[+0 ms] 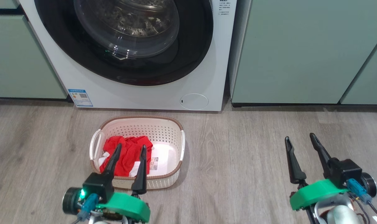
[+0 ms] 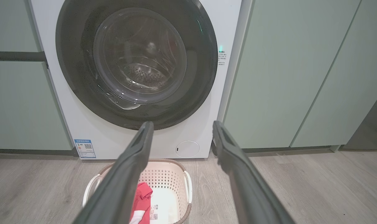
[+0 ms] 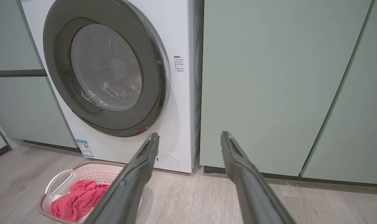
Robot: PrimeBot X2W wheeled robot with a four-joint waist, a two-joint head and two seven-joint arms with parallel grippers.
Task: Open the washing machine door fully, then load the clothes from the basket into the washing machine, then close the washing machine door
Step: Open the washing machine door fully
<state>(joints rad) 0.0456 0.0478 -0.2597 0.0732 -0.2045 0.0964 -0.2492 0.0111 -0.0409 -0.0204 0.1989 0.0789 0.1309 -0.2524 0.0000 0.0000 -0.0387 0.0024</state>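
The white washing machine point(image 1: 120, 93) point(image 2: 225, 28) point(image 3: 182, 102) stands ahead with its round black-rimmed door point(image 1: 126, 40) point(image 2: 135, 62) point(image 3: 104, 71) shut flat against the front. On the floor before it sits the cream basket point(image 1: 173, 130) point(image 2: 173, 177) point(image 3: 92, 171), holding the red clothes point(image 1: 129, 152) point(image 2: 143, 194) point(image 3: 78, 199) in its left half. My left gripper point(image 1: 131, 147) point(image 2: 180, 124) is open and empty, hanging above the basket's near side. My right gripper point(image 1: 300, 138) point(image 3: 190, 135) is open and empty over bare floor to the right.
Pale green cabinets point(image 1: 300, 49) point(image 2: 285, 71) point(image 3: 269, 77) flank the washer on both sides. A small round white flap point(image 1: 194, 101) sits at the washer's lower right, a blue sticker point(image 1: 80, 97) at its lower left. Grey wood floor point(image 1: 238, 161) spreads around the basket.
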